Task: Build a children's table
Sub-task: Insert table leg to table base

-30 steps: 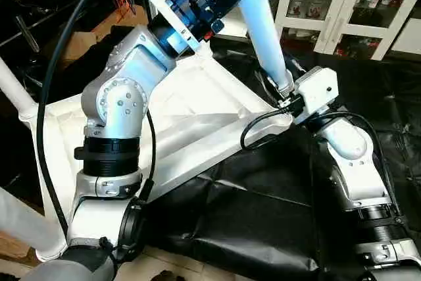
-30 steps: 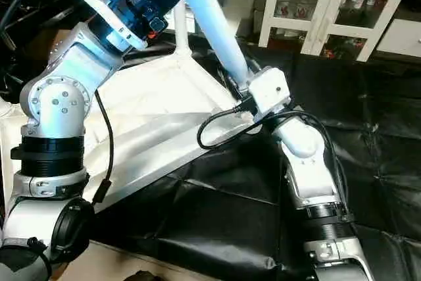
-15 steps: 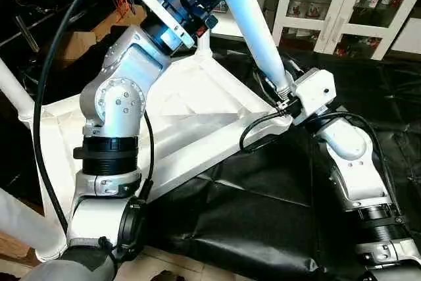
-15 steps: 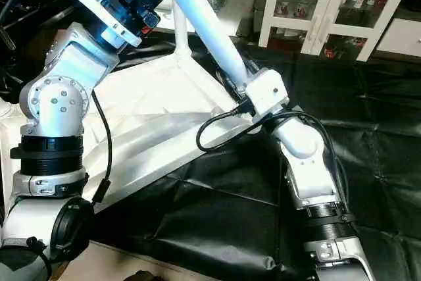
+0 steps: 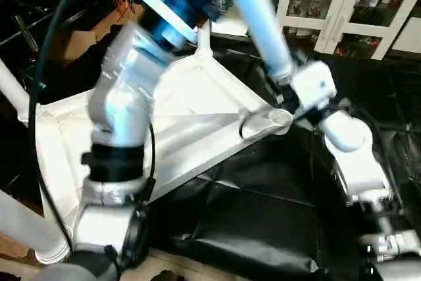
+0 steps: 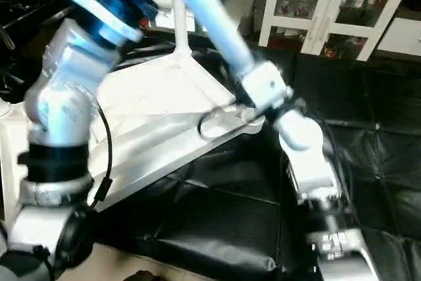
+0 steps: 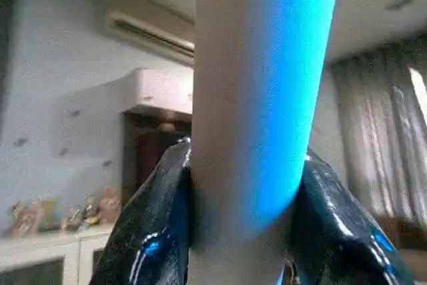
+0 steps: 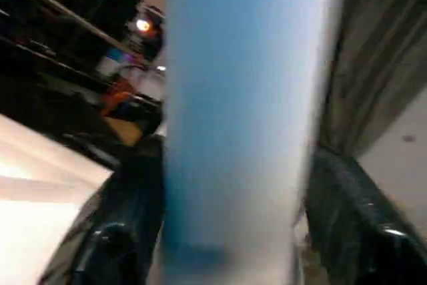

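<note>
Tabletop (image 5: 197,106): white, lying underside up on black sheeting (image 5: 263,215), ribs showing; flat, no corner raised.

Corner socket (image 5: 279,118): round, open, at the tabletop corner nearest the right gripper; apparently the target for the held leg.

Leg (image 5: 263,21): long white tube, slanted from upper left down to the right; lower end just above and beside the corner socket, not yet seated.

Left gripper (image 7: 247,231): high on the leg; black fingers (image 7: 150,231) pressed against both sides of the tube, clamped on it. Judged role: carrying the weight and steering the angle from the far end.

Right gripper (image 8: 227,231): low on the leg, close to the socket; fingers (image 8: 127,231) flank the tube on either side, with dark gaps that suggest a loose cage, though contact cannot be settled. Judged role: guiding the tip while letting the tube slide.

Fitted legs: one upright at the far corner (image 5: 202,37), others at the left edge (image 5: 13,90) and near left (image 5: 26,228), already in their sockets.

Stage: fourth leg being lined up; alignment over the socket remains, then a push along the tube's axis.

Risk: a slanted entry could jam at the socket rim.
</note>
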Available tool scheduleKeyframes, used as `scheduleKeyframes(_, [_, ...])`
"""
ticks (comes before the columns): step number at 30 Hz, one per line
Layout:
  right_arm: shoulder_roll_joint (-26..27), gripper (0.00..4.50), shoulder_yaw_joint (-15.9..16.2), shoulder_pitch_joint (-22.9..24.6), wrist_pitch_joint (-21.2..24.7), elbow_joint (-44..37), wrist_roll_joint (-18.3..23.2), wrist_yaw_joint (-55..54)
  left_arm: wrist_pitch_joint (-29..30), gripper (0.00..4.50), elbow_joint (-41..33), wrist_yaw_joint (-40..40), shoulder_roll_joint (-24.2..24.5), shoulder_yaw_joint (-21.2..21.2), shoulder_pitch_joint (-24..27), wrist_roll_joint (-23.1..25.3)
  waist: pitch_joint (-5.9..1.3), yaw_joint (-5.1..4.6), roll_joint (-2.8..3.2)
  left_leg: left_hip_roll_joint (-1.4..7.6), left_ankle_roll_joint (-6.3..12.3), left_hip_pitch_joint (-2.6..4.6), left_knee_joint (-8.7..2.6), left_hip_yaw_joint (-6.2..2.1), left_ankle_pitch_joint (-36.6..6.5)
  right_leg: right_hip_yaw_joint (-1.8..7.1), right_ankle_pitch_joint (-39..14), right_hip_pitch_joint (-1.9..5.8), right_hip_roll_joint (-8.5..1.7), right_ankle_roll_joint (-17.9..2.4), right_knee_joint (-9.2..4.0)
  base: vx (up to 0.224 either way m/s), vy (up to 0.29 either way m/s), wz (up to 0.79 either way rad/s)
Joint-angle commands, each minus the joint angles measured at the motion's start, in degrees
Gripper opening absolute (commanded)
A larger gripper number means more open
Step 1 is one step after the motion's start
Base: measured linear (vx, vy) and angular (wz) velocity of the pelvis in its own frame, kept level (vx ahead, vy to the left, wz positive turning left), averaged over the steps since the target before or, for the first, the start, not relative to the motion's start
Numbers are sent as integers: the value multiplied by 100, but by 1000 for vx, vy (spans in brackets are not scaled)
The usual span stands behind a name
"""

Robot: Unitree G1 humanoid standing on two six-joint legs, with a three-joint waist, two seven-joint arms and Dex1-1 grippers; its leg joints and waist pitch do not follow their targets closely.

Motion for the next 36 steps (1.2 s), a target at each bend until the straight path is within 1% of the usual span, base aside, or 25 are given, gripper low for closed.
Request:
scheduleKeyframes(1, [11,328,95,-104,141,-34,-275,-224,-190,166,-195,-61,-21,-142,63,170,-415,-23,-75,202,333,153,-372,-70,-347,249,696,277,-382,-1404,-434,0,0,0])
scheduleKeyframes(2, [36,340,132,-158,199,-18,-375,-323,-179,165,-265,-66,-51,-229,144,189,-413,-29,-79,195,313,148,-376,-70,-373,249,696,284,-375,-1375,-433,0,0,0])
scheduleKeyframes(3, [42,353,144,-178,216,-9,-401,-353,-179,164,-278,-67,-61,-255,164,195,-410,-43,-61,190,282,150,-380,-71,-415,245,684,283,-368,-1365,-438,0,0,0])
scheduleKeyframes(4, [43,358,169,-217,223,21,-477,-426,-207,164,-290,-72,-67,-302,196,235,-414,-51,-71,186,258,151,-378,-72,-430,250,700,288,-366,-1356,-436,0,0,0])
scheduleKeyframes(6, [66,368,194,-277,243,72,-556,-506,-304,164,-288,-70,-65,-369,235,338,-412,-56,-64,190,243,159,-384,-74,-462,246,669,281,-364,-1351,-437,0,0,0])
scheduleKeyframes(7, [107,368,207,-315,300,104,-612,-553,-447,164,-271,-52,-68,-406,255,440,-410,-63,-51,188,218,163,-384,-75,-515,246,621,280,-358,-1346,-445,0,0,0])
scheduleKeyframes(9, [178,368,220,-343,410,128,-627,-600,-703,164,-227,0,-84,-404,254,587,-415,-67,-46,199,203,162,-391,-83,-504,249,697,282,-366,-1341,-432,0,0,0])
scheduleKeyframes(10, [178,368,220,-343,410,128,-627,-600,-703,164,-227,0,-84,-404,254,587,-415,-67,-46,199,203,162,-391,-83,-504,249,697,282,-366,-1341,-432,0,0,0])
scheduleKeyframes(11, [187,369,224,-345,425,131,-625,-607,-745,164,-216,12,-94,-393,251,605,-420,-69,-48,199,206,166,-387,-80,-486,252,804,286,-363,-1342,-423,0,0,0])
scheduleKeyframes(13, [203,369,268,-322,455,98,-666,-642,-990,164,-118,39,-70,-357,207,763,-426,-61,-33,191,218,162,-377,-83,-423,253,935,291,-362,-1341,-414,0,0,0])
scheduleKeyframes(16, [211,369,291,-308,482,94,-684,-670,-1135,164,22,72,-57,-306,133,846,-432,-64,-37,188,228,159,-370,-81,-401,252,1015,301,-366,-1324,-406,0,0,0])
scheduleKeyframes(19, [228,369,283,-301,510,110,-702,-683,-1201,164,157,56,-40,-268,64,824,-442,-56,-31,183,247,169,-361,-79,-339,252,1112,295,-361,-1347,-391,0,0,0])
scheduleKeyframes(23, [230,369,282,-304,512,118,-696,-681,-1214,164,212,-21,13,-215,25,741,-445,-50,-32,184,270,160,-355,-79,-287,247,1212,302,-364,-1392,-375,0,0,0])
scheduleKeyframes(28, [221,369,315,-302,470,106,-649,-659,-1266,164,220,-41,92,-180,-2,727,-435,-53,-17,198,223,178,-371,-82,-426,246,1011,290,-365,-1394,-389,0,0,0])
scheduleKeyframes(29, [224,340,321,-299,473,105,-648,-660,-1281,164,232,-47,92,-183,-6,729,-435,-53,-20,195,218,181,-368,-78,-440,247,996,289,-364,-1395,-393,0,0,0])
scheduleKeyframes(30, [222,332,321,-310,460,128,-646,-656,-1272,164,240,-64,79,-203,0,704,-431,-51,-38,190,212,175,-368,-74,-453,252,966,294,-368,-1396,-400,0,0,0])
scheduleKeyframes(32, [227,332,314,-321,446,153,-653,-646,-1245,164,221,-87,76,-234,20,682,-432,-42,-29,194,189,178,-372,-77,-487,254,880,292,-372,-1383,-399,0,0,0])
scheduleKeyframes(33, [228,316,317,-325,434,169,-659,-637,-1214,164,203,-114,84,-268,40,684,-434,-43,-37,193,190,176,-371,-76,-464,254,907,292,-368,-1386,-396,0,0,0])
scheduleKeyframes(34, [227,300,324,-323,425,177,-661,-631,-1196,164,198,-130,89,-294,53,680,-434,-39,-32,194,192,178,-372,-78,-454,254,918,290,-371,-1390,-393,0,0,0])
scheduleKeyframes(35, [226,300,326,-322,422,180,-662,-629,-1191,164,197,-135,90,-303,57,678,-435,-40,-31,192,194,177,-370,-77,-447,254,929,291,-370,-1390,-393,0,0,0])
scheduleKeyframes(36, [226,288,330,-321,416,185,-663,-626,-1182,164,195,-144,94,-319,65,674,-440,-40,-31,193,205,178,-366,-78,-420,252,967,291,-367,-1389,-386,0,0,0])
